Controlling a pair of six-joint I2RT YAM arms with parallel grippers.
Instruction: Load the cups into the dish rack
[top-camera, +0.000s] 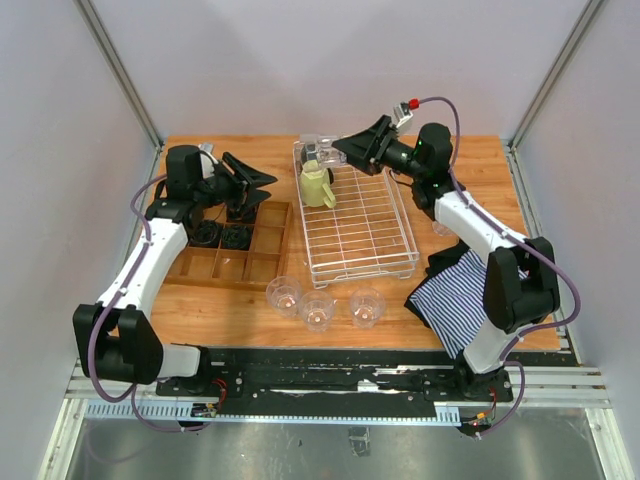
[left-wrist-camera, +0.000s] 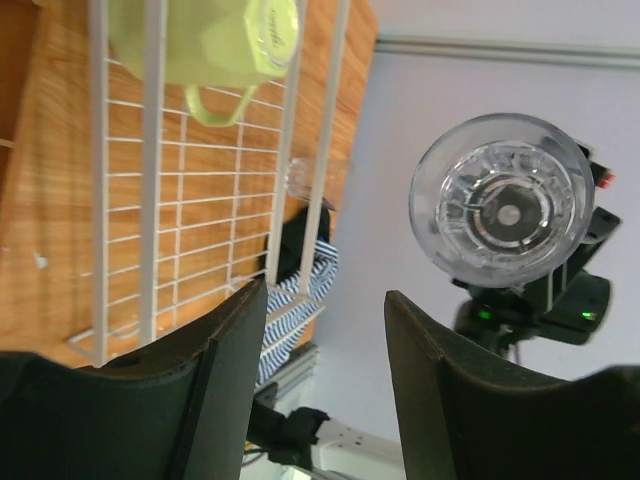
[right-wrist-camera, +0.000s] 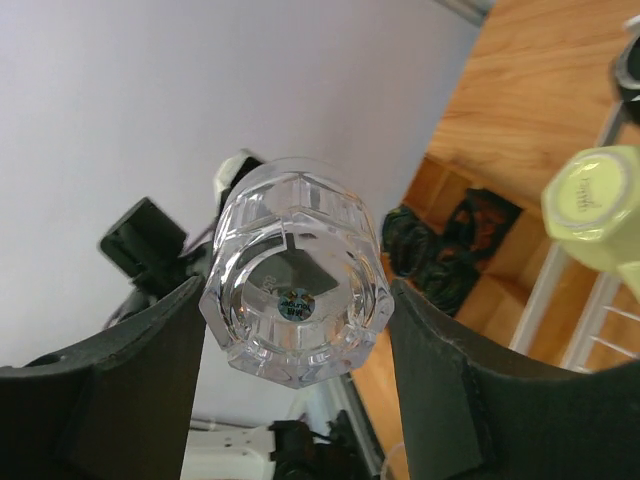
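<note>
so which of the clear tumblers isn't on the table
The tumbler clamped in the right gripper, above the dish rack's far end; the others stand on the table.

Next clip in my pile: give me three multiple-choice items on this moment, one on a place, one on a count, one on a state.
1. Where is the yellow-green mug?
A in the wooden tray
B in the dish rack
C on the striped cloth

2. How many clear tumblers stand on the table just in front of the rack?
A one
B five
C three

3. The right gripper is:
A shut on a clear tumbler
B open and empty
C shut on the mug

Key: 1 B, the mug sits inside the white wire walls. 2 C, three stand in a row there. 3 A, the right wrist view shows both fingers pressed against the glass.
</note>
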